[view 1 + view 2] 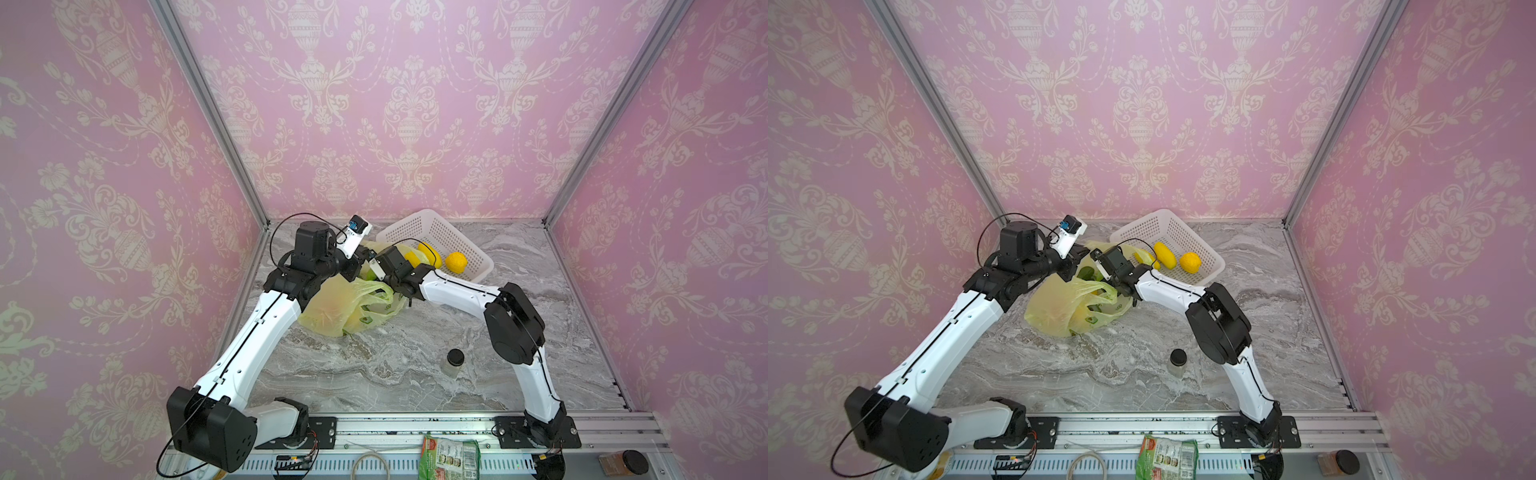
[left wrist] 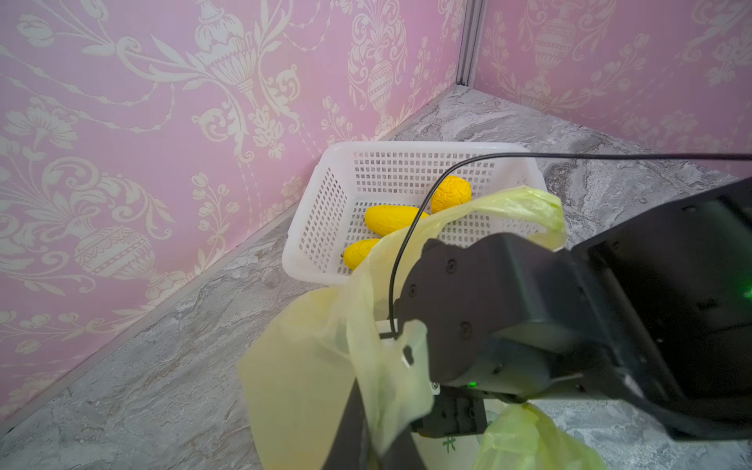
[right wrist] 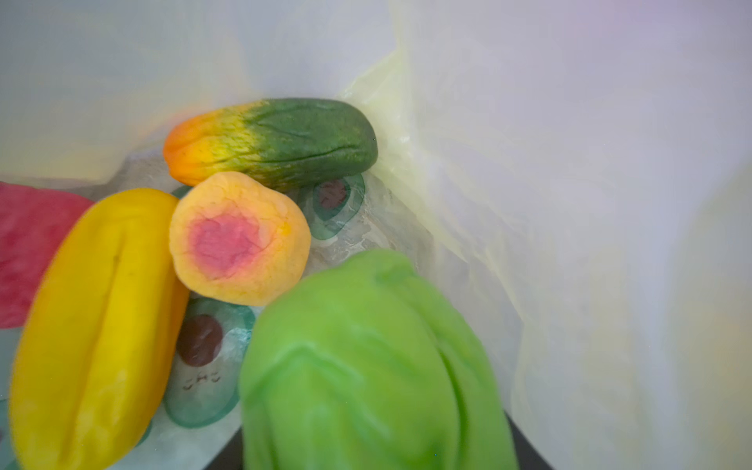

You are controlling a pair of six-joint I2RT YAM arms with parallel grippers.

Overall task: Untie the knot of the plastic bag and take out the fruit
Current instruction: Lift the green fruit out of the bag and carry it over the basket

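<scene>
Translucent yellow-green plastic bag [image 1: 328, 316] lying open, colourful fruit [image 3: 240, 238] inside

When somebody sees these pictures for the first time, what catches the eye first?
The yellow-green plastic bag lies open on the marble table. Just beyond it, three yellow fruits sit in the white basket. In the right wrist view, a bright green fruit fills the foreground inside the bag.

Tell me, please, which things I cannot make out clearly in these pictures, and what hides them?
- Right gripper: inside the plastic bag in both top views; in the right wrist view the blurred green fruit covers it, so open or shut is unclear.
- Pink fruit: cut off by the right wrist view's edge.
- Green packet: print too small in a top view.
</scene>
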